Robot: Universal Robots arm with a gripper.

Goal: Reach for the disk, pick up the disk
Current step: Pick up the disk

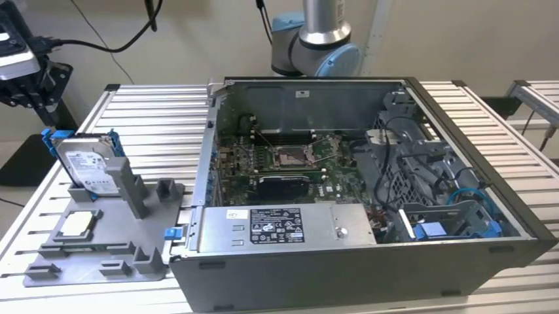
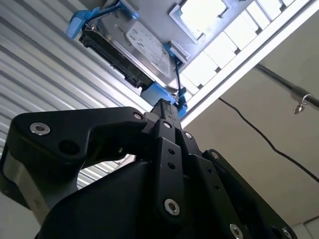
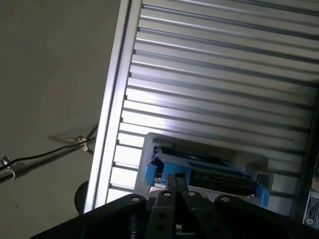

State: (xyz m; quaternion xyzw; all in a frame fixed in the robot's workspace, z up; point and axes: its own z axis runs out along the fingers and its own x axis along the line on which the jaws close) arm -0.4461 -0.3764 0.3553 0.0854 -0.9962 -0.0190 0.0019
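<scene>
The disk [image 1: 90, 163] is a silver drive with a white label in a blue bracket. It stands on edge in a slot of the grey fixture [image 1: 105, 258], on the exterior view's left. My gripper [image 1: 25, 88] hangs above and beyond it at the exterior view's left edge, partly cut off. In both wrist views the black fingers [image 2: 163, 112] meet at their tips with nothing between them. The gripper [image 3: 174, 180] is apart from the disk [image 3: 209, 172], which lies past the tips with its blue bracket [image 2: 82, 22] showing around the drive [image 2: 142, 42].
A small square silver chip [image 1: 77, 222] lies on the fixture near the disk. An open computer case [image 1: 349, 196] takes up the middle of the ribbed metal table [image 1: 148, 111], with a blue bracket [image 1: 436, 230] inside. Cables [image 3: 45, 154] run over the floor beside the table edge.
</scene>
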